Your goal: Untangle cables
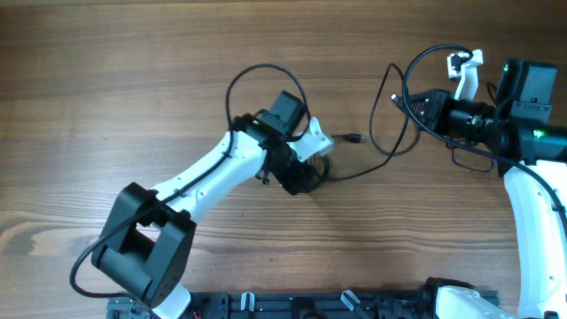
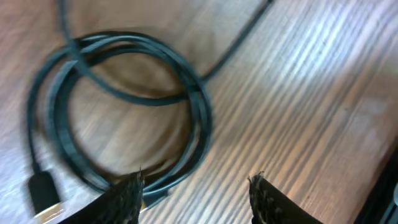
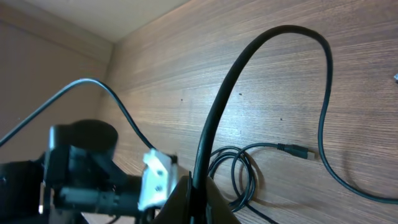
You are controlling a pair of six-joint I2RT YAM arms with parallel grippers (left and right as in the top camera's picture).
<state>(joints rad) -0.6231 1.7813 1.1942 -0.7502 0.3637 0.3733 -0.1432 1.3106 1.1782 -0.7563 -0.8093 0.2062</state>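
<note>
Brown wood-grain table (image 1: 133, 89)

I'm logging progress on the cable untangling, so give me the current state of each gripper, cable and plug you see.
Cable coil: loose loops lying flat on the wooden table.
Cable strand: pinched, arching up and away.
Left gripper: open, above the coil's edge.
Right gripper: shut on the cable strand.
Small plug: free, lying on the table.

No text, brand or number can be read on the cables (image 2: 204, 124) or the bench (image 1: 106, 89). Blur may perhaps hide small print.
</note>
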